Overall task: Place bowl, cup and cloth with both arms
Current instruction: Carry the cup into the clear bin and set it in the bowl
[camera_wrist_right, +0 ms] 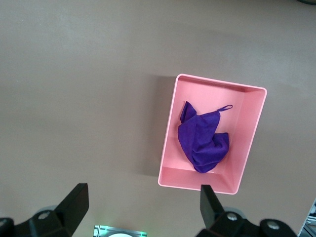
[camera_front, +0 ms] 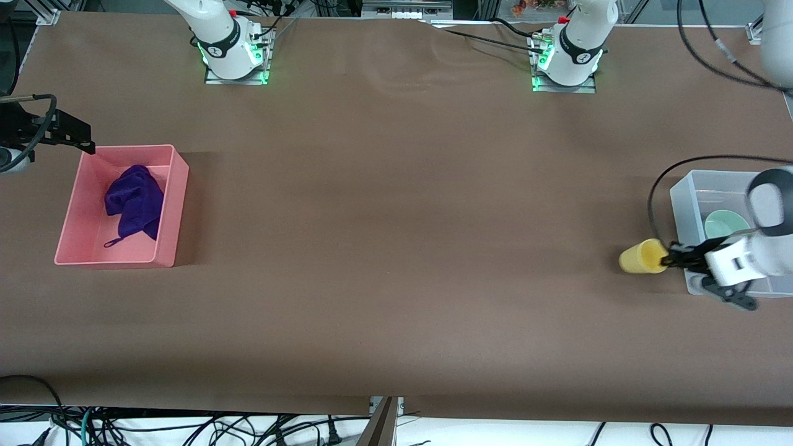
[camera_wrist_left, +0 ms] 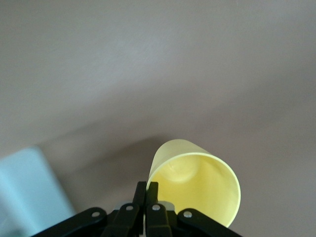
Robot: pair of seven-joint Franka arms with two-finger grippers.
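Observation:
The yellow cup (camera_front: pixel 641 257) is tipped on its side, its mouth toward my left gripper (camera_front: pixel 668 253), which is shut on the cup's rim. It is held well above the table beside the pale bin (camera_front: pixel 681 192). The left wrist view shows the cup (camera_wrist_left: pixel 197 182) with one finger inside the rim and one outside, where my left gripper (camera_wrist_left: pixel 147 190) pinches it. The mint-green bowl (camera_front: pixel 725 224) sits in the pale bin. The purple cloth (camera_front: pixel 133 198) lies in the pink bin (camera_front: pixel 173 204). My right gripper (camera_front: pixel 77 139) is open and empty, up beside the pink bin.
The right wrist view looks down on the cloth (camera_wrist_right: pixel 202 140) in the pink bin (camera_wrist_right: pixel 197 178), past the open right gripper (camera_wrist_right: pixel 143 192). A corner of the pale bin (camera_wrist_left: pixel 24 182) shows in the left wrist view. Brown table lies between the two bins.

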